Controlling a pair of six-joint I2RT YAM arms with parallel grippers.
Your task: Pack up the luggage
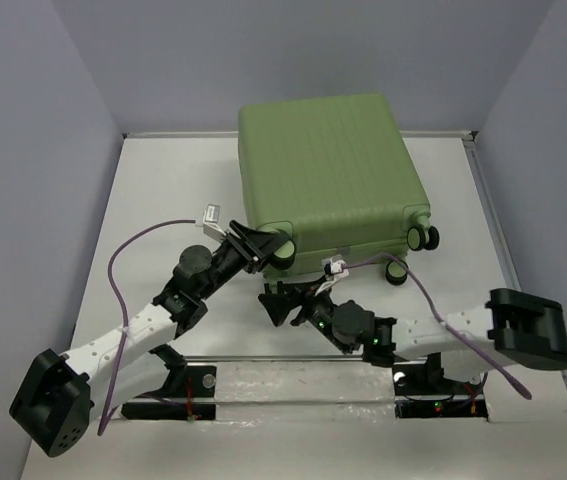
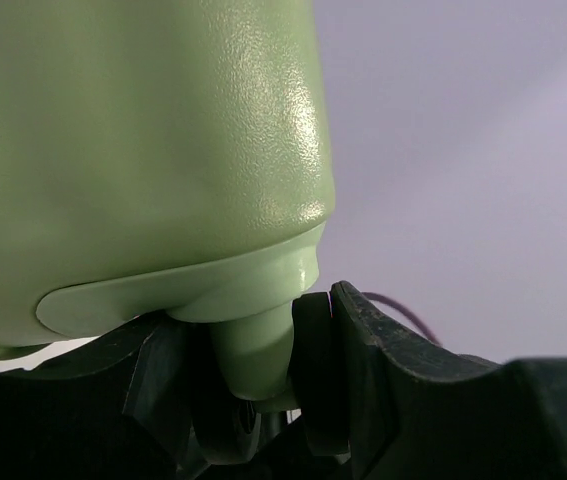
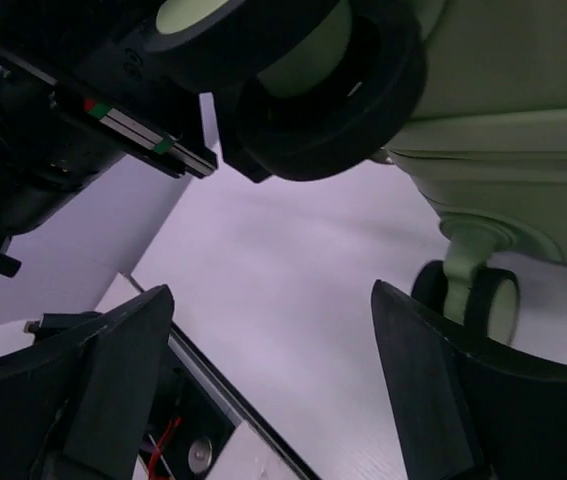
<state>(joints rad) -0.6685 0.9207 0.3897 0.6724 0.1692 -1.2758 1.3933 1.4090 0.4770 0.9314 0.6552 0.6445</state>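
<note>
Luggage, a pale green ribbed suitcase, lies closed and flat on the white table, with its small black wheels on the side that faces the two arms. The left gripper is at the near left corner of the luggage and is clamped on the corner wheel, one finger pressing on each side of it. The right gripper hangs just in front of the wheel side of the luggage, below and beside that same corner, with its jaws wide apart and nothing between them.
</note>
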